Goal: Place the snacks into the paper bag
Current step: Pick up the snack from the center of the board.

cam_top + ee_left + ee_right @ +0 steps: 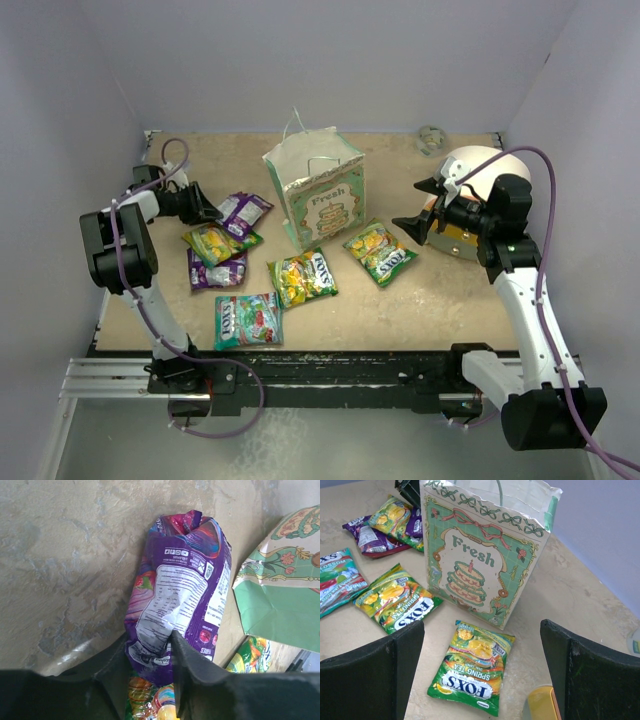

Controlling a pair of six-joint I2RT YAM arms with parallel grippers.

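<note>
Cream-and-orange cylinder [478, 165], small greyish object [432, 139] beyond it, tan table [430, 300]

The mint-green bag [318, 190] stands upright and open at mid-bench. At far left lies a purple packet [243, 212], touching a green packet [220, 241] that overlaps a second purple packet [218, 272]. A teal packet [248, 320] lies nearest. A middle green packet [303, 277] and a right green packet [380, 252] lie flat before the bag.
</note>
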